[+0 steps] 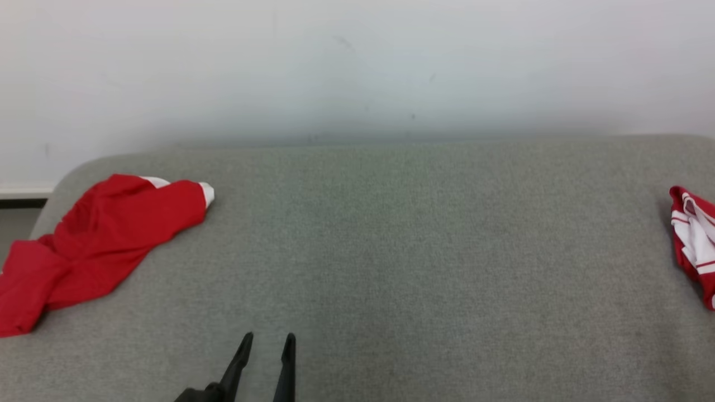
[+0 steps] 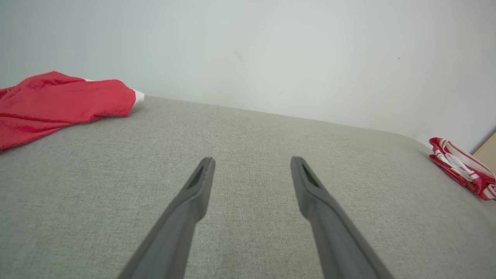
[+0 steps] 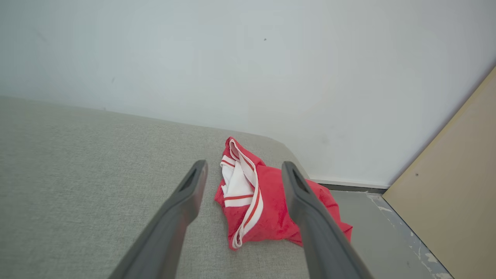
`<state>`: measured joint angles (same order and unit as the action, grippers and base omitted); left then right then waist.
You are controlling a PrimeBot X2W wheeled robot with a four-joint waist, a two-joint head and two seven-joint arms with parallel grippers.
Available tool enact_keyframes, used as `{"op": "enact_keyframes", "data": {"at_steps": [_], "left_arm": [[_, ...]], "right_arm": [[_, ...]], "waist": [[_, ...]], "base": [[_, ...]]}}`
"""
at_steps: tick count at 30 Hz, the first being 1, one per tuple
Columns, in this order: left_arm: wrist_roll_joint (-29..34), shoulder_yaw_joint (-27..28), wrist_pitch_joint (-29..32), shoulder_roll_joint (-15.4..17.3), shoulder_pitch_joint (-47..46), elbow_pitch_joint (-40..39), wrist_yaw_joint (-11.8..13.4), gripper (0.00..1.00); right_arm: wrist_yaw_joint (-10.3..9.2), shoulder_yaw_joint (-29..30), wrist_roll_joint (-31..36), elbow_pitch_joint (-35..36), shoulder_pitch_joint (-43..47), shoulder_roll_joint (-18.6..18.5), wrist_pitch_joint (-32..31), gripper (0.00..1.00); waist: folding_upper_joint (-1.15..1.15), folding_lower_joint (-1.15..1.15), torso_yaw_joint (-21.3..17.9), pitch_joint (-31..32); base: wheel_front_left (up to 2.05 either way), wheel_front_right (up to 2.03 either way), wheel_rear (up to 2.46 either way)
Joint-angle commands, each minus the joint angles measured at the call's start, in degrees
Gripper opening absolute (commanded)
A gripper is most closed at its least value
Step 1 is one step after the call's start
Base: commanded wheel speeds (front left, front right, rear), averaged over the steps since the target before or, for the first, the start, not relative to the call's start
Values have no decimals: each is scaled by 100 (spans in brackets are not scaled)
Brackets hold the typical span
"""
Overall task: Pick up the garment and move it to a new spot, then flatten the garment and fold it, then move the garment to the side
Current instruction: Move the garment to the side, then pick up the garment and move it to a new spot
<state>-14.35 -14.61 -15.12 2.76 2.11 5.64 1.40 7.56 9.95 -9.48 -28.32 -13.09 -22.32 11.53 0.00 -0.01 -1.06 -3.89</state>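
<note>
A bunched red and white striped garment lies at the right end of the grey fabric surface, near its rounded corner. In the head view this garment is cut off by the right border. My right gripper points toward it from in front, open, with nothing between the fingers. Low in the head view near the front edge, my left gripper stands open above bare fabric. In its own wrist view the left gripper has wide-spread fingers, with the striped garment far to the right.
A second, plain red garment with a white cuff lies crumpled at the left end, also seen as a red heap. A pale wall runs behind the surface. Past the right end are grey floor and a tan board.
</note>
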Motion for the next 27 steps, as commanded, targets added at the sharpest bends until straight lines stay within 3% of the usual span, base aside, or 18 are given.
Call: {"op": "enact_keyframes", "data": {"at_steps": [1, 9, 14, 27], "left_arm": [[-12, 60, -1, 25, 142, 16, 13, 100], [93, 250, -2, 24, 482, 82, -57, 100], [117, 350, -2, 24, 638, 122, -74, 100], [111, 375, -2, 24, 645, 105, -79, 100]], "right_arm": [[-15, 76, 119, 152, 250, 113, 99, 100], [-14, -156, -19, 975, 1343, 923, 362, 100], [-14, -365, -114, 1336, 1775, 1232, 362, 100], [-15, -668, -84, 1401, 2009, 1414, 365, 100]], "waist": [[0, 1, 71, 243], [0, 1, 143, 541], [0, 1, 114, 698], [0, 1, 88, 786]], "base": [[0, 0, 0], [0, 0, 0], [0, 0, 0], [0, 0, 0]]}}
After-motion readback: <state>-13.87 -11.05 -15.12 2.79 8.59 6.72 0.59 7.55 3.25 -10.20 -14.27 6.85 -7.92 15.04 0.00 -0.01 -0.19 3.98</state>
